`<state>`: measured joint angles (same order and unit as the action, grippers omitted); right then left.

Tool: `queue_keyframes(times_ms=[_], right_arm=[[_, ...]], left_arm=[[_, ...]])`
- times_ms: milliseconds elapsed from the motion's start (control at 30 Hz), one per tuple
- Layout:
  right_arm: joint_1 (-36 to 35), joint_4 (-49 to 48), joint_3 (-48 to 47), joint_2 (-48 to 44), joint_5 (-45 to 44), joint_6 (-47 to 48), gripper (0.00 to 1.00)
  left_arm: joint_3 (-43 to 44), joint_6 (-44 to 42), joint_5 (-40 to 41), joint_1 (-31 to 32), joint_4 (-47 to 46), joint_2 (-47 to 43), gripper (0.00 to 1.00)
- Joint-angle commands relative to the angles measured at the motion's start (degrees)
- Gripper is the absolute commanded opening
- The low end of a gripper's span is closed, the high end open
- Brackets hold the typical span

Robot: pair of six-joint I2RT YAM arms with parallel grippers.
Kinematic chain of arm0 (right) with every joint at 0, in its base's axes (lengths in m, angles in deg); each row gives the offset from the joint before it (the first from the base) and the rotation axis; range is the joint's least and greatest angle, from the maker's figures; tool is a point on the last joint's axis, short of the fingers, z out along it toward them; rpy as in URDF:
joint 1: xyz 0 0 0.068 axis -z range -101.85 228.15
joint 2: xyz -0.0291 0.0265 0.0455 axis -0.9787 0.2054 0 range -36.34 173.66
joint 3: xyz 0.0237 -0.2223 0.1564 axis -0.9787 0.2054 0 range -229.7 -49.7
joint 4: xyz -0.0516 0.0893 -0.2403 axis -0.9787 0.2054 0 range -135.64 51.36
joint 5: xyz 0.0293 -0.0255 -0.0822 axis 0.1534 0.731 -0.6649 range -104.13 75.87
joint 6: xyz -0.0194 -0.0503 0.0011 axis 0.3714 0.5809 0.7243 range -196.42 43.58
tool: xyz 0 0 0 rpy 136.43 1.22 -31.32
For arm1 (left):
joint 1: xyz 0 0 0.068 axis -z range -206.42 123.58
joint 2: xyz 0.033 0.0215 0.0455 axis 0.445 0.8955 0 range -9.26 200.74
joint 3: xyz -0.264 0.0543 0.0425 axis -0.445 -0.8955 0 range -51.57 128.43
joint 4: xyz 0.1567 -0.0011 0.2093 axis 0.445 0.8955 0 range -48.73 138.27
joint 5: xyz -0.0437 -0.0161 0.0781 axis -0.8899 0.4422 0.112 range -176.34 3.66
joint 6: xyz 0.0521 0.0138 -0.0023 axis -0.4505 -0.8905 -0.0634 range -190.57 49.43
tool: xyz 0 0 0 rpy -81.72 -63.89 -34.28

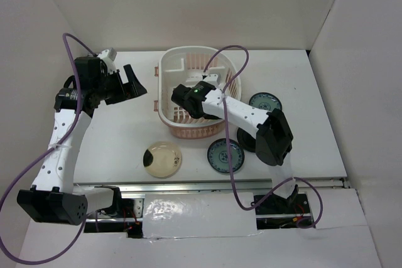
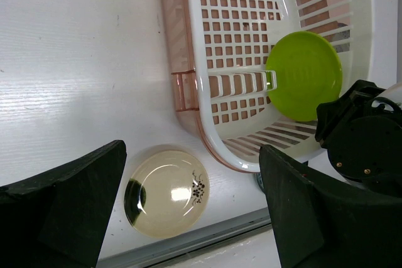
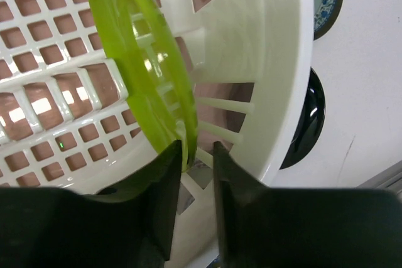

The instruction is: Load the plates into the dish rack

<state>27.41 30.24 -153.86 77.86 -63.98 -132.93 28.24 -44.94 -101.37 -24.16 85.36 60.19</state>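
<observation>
Five plates, the tally: one lime-green plate (image 2: 304, 75) is inside the dish rack (image 1: 168, 61), and four sit out on the table (image 1: 113, 130).
Right gripper (image 3: 196, 155): its fingers are opening around the green plate's lower rim, letting it go on edge and tilted against the slotted wall. I'd say it's set upright so it can stand among the ribs rather than lie flat.
Left gripper (image 1: 130, 84): spread wide and carrying nothing, it hangs over the table just left of the rack. My guess is it's keeping clear of its partner's work.
Tan plate (image 1: 163, 158): lies flat near the front edge with its dark patch on the left side, apart from the rack. It looks like the left arm's likeliest pick.
Near teal plate (image 1: 224, 155): lies flat in front of the rack.
Far teal plate (image 1: 264, 101): sits to the rack's right, near the right arm.
Black plate (image 3: 306, 123): sits just beside the rack's outer wall, largely hidden under the right arm from above.
Surface: white and faintly grained with a soft sheen. Glazed plates would likely slide on it.
Room: plain white panels (image 1: 207, 4) box in the table, and purple cables (image 1: 233, 174) loop off both arms.
</observation>
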Motion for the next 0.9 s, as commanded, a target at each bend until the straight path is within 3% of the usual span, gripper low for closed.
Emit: queue_keyframes(times_ms=[0, 167, 267, 367, 767, 867], right_arm=[[-0.6, 6.7, -2.5, 0.8, 0.6, 0.5, 0.35], [-0.8, 6.7, -2.7, 0.0, 0.2, 0.7, 0.43], [-0.5, 6.7, -3.7, -0.8, -0.1, 1.7, 0.66], [-0.4, 6.8, -5.3, -2.6, -0.3, 2.5, 0.80], [2.2, 6.7, -18.3, -7.9, -1.2, 6.3, 0.83], [4.6, 5.3, -16.4, -12.9, 1.3, 6.2, 0.83]], left_arm=[[-0.4, -0.9, -0.4, -0.4, -2.0, -1.9, 0.99], [-0.5, -0.9, -0.5, -0.4, -2.0, -2.0, 0.99], [-0.5, -1.0, -0.5, -0.3, -2.0, -2.0, 0.99], [-0.4, -1.0, -0.5, -0.4, -2.0, -2.0, 0.99], [0.3, -0.9, -0.9, -0.3, -1.7, -1.2, 0.99], [0.4, -0.8, -0.8, -0.3, -1.6, -1.0, 0.99]])
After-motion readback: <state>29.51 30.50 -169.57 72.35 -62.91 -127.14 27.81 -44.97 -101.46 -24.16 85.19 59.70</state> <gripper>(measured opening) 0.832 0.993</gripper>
